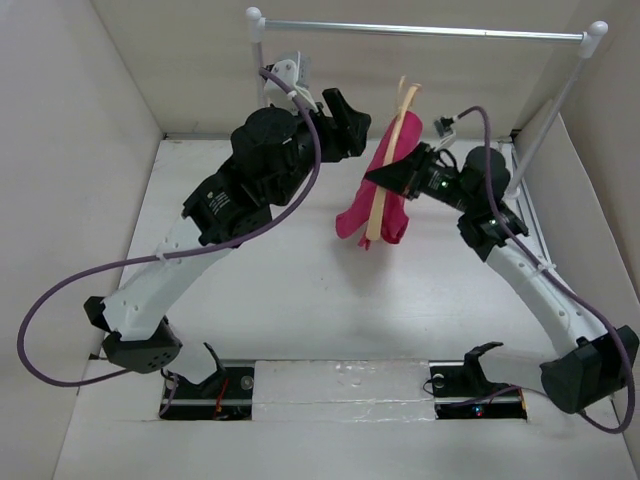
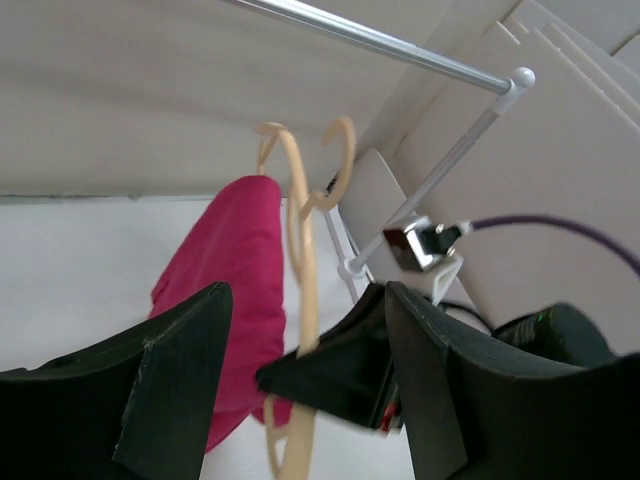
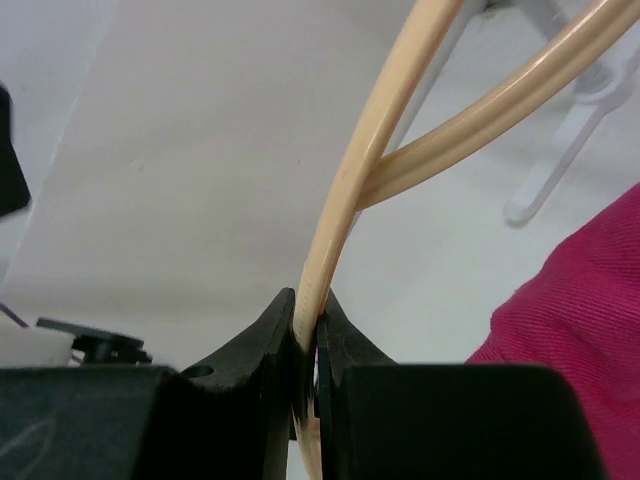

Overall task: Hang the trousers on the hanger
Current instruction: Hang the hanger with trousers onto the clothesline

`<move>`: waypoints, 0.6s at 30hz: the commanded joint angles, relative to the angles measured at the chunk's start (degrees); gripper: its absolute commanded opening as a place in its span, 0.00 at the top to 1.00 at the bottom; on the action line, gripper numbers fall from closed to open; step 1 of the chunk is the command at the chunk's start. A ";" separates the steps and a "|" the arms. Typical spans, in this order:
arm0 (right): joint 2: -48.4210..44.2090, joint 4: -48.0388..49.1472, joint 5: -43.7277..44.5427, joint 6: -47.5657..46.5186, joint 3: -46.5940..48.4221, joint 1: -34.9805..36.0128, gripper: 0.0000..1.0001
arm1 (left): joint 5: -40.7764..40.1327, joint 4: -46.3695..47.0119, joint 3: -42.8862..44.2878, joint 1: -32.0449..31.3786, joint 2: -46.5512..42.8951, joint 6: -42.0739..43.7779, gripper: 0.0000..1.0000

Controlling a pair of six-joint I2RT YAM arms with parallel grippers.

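On the left, my left gripper (image 1: 352,120) stands open. Its two blunt, matte black fingers (image 2: 170,385) are spread wide, with nothing pinched between them and no cloth touching them.

Just to the right of its tips hang the bright magenta-pink cloth trousers (image 1: 396,150), a soft bundle falling in long, rounded folds over the smooth white table (image 1: 300,290). Seen from my left wrist, the trousers (image 2: 235,270) lie against the left side of the slim, curved, pale tan wooden hanger (image 2: 302,240). They look draped over it, though I cannot tell which part bears them.

The hanger (image 1: 383,200) is thin and glossy and hangs tilted, with its rounded hook uppermost. The hook is apart from the shiny silver rail (image 2: 400,50), with its white ball ends, that runs above it.

Further right, my right gripper (image 3: 308,335) is clamped on the hanger (image 3: 345,190). Its two wedge-shaped black fingertips pinch one thin tan rod, just below where a second rod branches off. The trousers (image 3: 580,330) show a fine woven grain just right of that grip, clear of the fingers. In the overhead view my right gripper (image 1: 375,177) reaches in from the right and meets the hanger at the middle of the cloth.
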 commanded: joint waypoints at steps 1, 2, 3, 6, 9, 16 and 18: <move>-0.50 12.83 -6.52 -1.58 9.53 -8.87 1.00 | 0.79 3.54 -3.58 0.14 -5.13 1.44 0.42; 0.21 13.35 -7.40 -1.06 10.41 -10.81 1.00 | 0.88 3.63 -6.99 0.14 -6.88 1.35 0.42; 1.00 14.40 -9.41 0.51 11.20 -14.57 1.00 | 0.79 3.72 -9.28 0.14 -7.86 1.00 0.42; 4.60 19.76 -12.84 5.59 13.40 -20.55 1.00 | 1.67 5.04 -18.40 0.14 -11.72 -0.84 0.42; 8.72 26.36 -14.86 10.53 14.89 -24.09 1.00 | 2.11 4.60 -26.67 0.14 -14.98 -3.48 0.42; 17.43 34.71 -18.83 15.82 21.57 -28.84 1.00 | 1.32 4.25 -37.60 0.14 -21.75 -6.47 0.43; 17.80 34.89 -19.01 15.82 22.54 -29.72 1.00 | 0.79 3.55 -39.18 0.14 -22.28 -6.82 0.43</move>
